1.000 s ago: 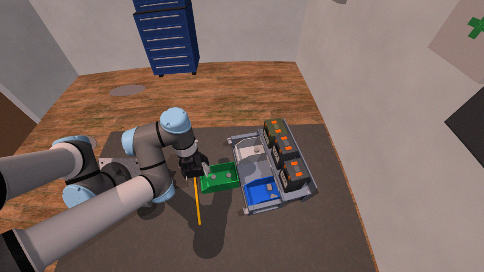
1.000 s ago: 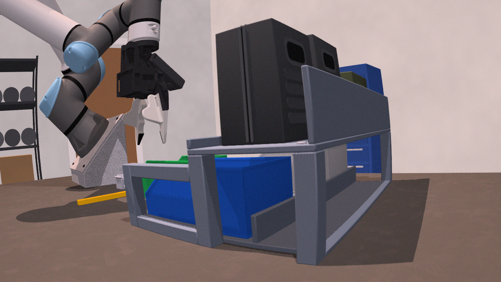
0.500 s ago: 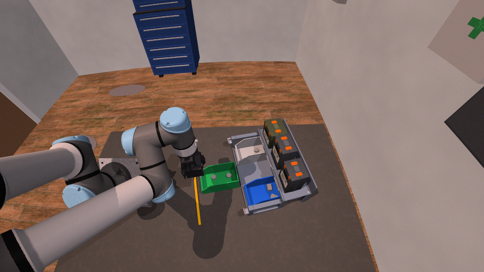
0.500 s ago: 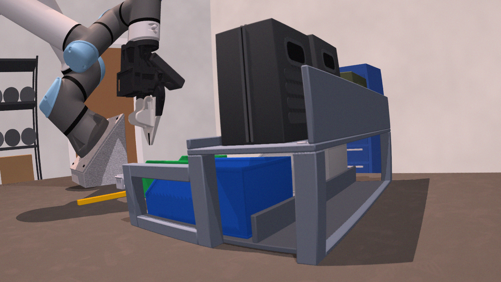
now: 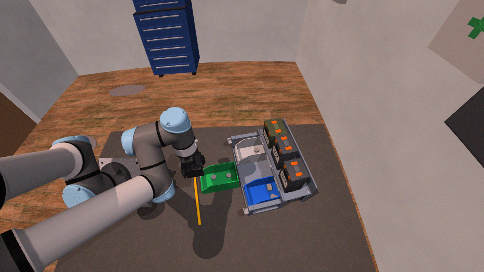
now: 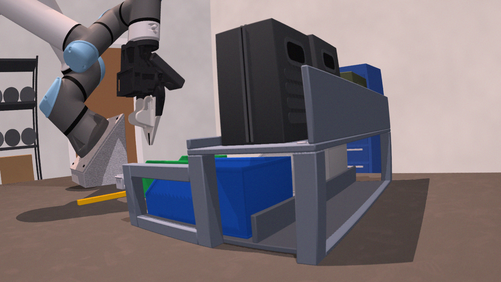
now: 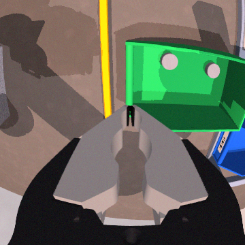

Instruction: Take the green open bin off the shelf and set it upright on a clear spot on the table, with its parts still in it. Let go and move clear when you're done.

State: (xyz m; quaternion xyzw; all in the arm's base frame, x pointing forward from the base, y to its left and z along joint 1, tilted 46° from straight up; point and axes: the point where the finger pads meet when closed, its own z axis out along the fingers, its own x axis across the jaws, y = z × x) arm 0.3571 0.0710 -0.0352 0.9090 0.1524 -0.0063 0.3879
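From the top view, I see the green bin (image 5: 219, 187) (image 7: 190, 119) upright on the desk (image 5: 270, 236) (image 6: 105, 252), between my end effector (image 5: 193, 169) (image 6: 150, 143) (image 7: 130, 107) and the shelf (image 5: 264, 209) (image 6: 310, 210), its long axis running toward the shelf. The exterior view shows my fingertips closed together on nothing, above rim height. In the wrist view, the bin reaches away from the tips, two round parts inside; I judge only backing clear remains.

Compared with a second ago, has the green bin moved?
No, the green bin sits where it did, in the same place beside the yellow strip in the top view.
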